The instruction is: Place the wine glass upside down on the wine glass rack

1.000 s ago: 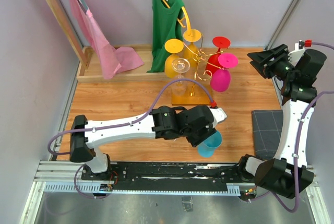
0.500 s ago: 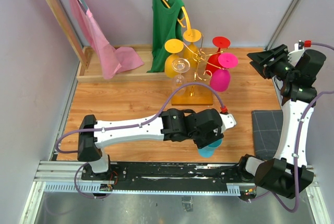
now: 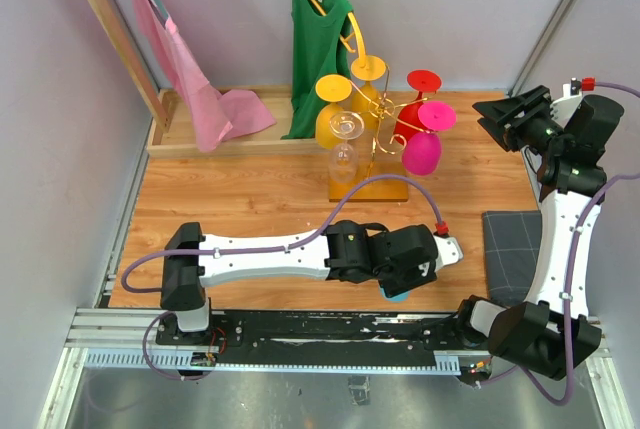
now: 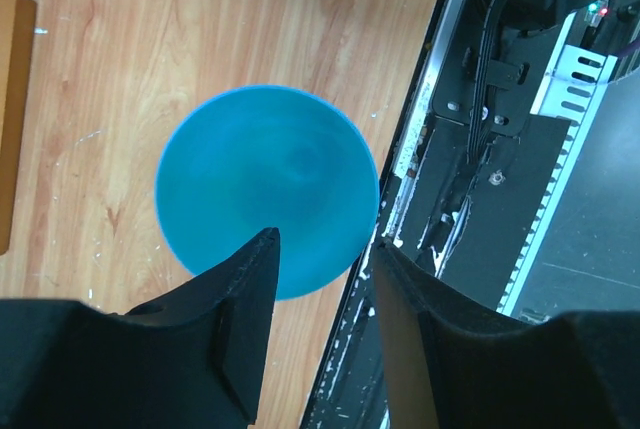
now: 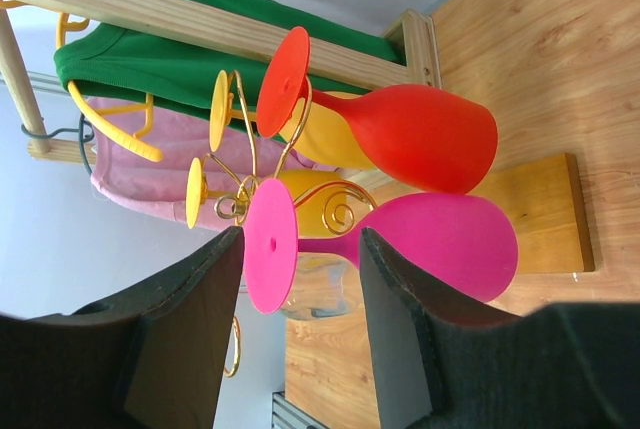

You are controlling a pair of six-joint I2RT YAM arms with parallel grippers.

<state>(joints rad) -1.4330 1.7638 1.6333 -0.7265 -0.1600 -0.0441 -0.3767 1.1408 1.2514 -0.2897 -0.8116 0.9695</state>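
Blue plastic wine glass (image 3: 397, 294) (image 4: 265, 179) sits at near edge of wooden table (image 3: 230, 199), well apart from gold wire wine glass rack (image 3: 385, 189) (image 5: 540, 214). Left gripper (image 4: 320, 249) directly over it, jaws part-open, fingertips at its rim; hold unclear. Right gripper (image 3: 505, 114) (image 5: 300, 244) half-open, empty, at far right, facing rack.

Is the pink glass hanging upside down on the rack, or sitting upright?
Upside down: the pink glass hangs from the rack, foot caught in a gold wire arm, bowl pointing down toward the base.
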